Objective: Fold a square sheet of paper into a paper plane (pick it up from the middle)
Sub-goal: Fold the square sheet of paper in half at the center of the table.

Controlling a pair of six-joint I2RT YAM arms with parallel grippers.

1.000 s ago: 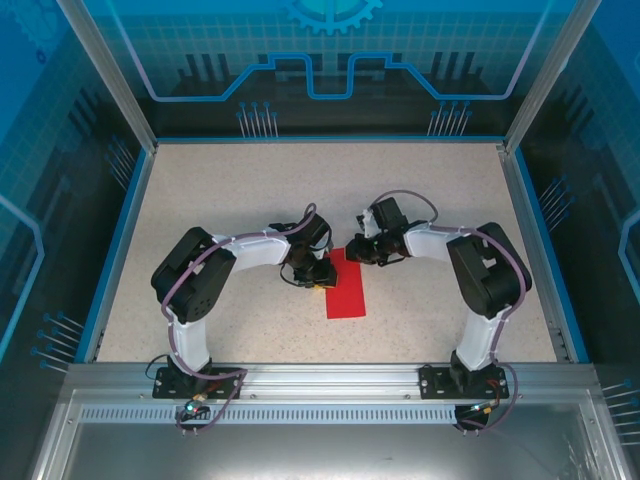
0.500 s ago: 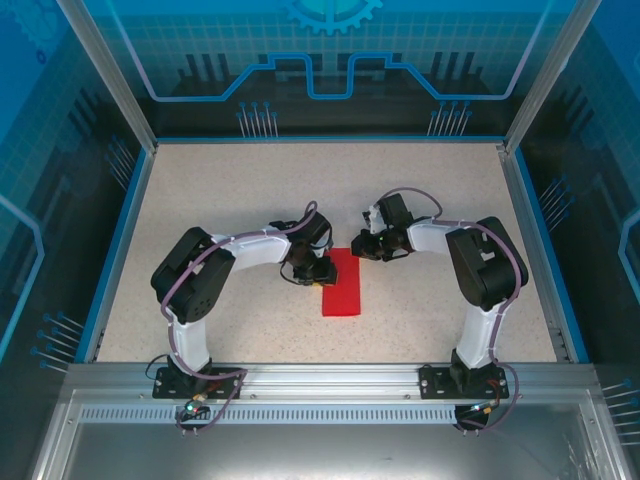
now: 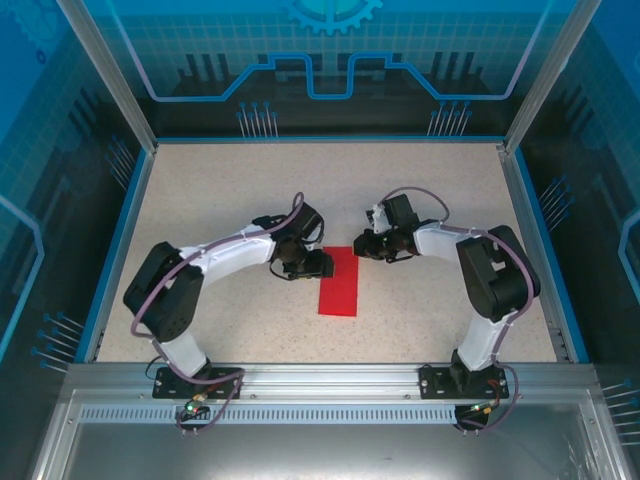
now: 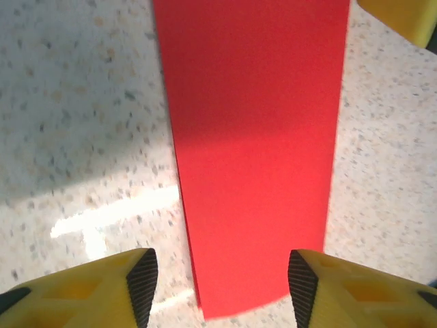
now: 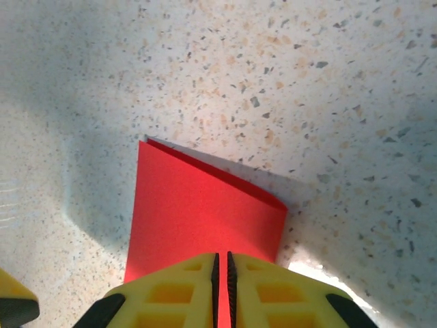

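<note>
Speckled beige tabletop (image 3: 250, 190) with a blue rim (image 3: 118, 250), inside an aluminium frame (image 3: 100, 70). Translucent blue panels (image 3: 330, 50) printed with circuit lines and a gear stand at 9, 12 and 3 o'clock. A silver rail (image 3: 330, 380) runs along 6 o'clock.

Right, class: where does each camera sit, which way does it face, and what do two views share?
Top external: above and behind the arms, looking down at the table; both arms, left gripper, right gripper.
Left wrist: on the left arm, facing down the red paper; its open fingers at bottom.
Right wrist: on the right arm, facing the paper's end; its shut fingers at bottom.
All share the red paper.
</note>
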